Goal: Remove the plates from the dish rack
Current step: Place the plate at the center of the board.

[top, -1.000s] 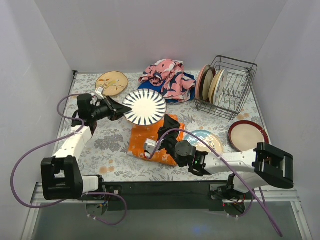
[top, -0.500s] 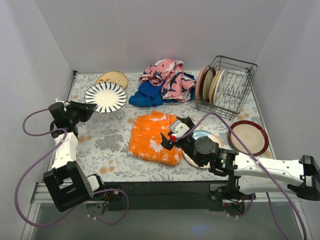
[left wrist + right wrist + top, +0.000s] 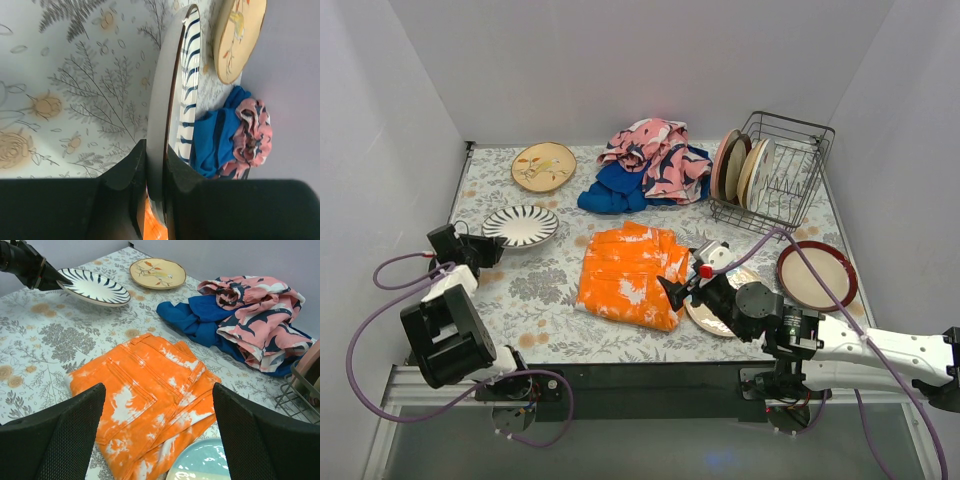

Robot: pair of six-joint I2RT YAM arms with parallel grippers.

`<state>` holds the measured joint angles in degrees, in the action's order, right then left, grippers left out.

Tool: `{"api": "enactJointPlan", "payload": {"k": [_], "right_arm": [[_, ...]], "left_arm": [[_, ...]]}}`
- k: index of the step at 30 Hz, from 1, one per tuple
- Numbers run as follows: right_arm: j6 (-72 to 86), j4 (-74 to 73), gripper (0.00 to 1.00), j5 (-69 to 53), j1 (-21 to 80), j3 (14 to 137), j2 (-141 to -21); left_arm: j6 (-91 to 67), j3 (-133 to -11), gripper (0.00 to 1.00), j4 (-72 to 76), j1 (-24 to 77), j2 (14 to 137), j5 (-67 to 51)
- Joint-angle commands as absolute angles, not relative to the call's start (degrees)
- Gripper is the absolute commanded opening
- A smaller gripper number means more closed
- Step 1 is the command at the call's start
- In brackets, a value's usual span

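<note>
At the nine o'clock edge of the worktop (image 3: 550,290), the left claw (image 3: 495,245) is clenched on the near rim of the black-and-white striped plate (image 3: 523,224). The left wrist view shows the rim pinched between both fingers. The plate lies nearly flat and very low; whether its far edge touches the surface I cannot tell. The step in hand looks like setting this plate down, just at six o'clock of the tan plate (image 3: 543,165) that already lies flat.

The right claw (image 3: 685,278) hangs released, fingers spread wide, over the edge of the orange cloth (image 3: 625,272) near the centre, holding nothing. At two o'clock the dish rack (image 3: 800,160) holds several upright plates (image 3: 738,168) crowded at its left end.

Next, the left claw probably needs to let go and draw back without dragging the plate. Then one arm, likely the right, must reach to two o'clock and pinch a single upright rim, which will be fiddly as they stand so close.
</note>
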<state>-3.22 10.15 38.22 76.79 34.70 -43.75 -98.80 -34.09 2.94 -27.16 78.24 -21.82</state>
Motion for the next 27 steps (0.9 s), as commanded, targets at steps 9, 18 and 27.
{"api": "enactJointPlan", "payload": {"k": [9,18,27], "right_arm": [[-0.88,11.87,0.91,41.48,76.9,33.66,-39.82],[-1.05,12.22,0.92,42.36,76.91,33.49,-40.87],[-0.97,12.83,0.91,45.25,76.9,32.96,-41.31]], "left_arm": [[-97.65,-36.74,0.03,13.98,-28.13,84.98,-18.11],[-94.48,-39.02,0.2,3.35,-28.13,90.96,-10.9],[-94.22,-37.71,0.43,-3.59,-27.86,87.73,-3.97]]}}
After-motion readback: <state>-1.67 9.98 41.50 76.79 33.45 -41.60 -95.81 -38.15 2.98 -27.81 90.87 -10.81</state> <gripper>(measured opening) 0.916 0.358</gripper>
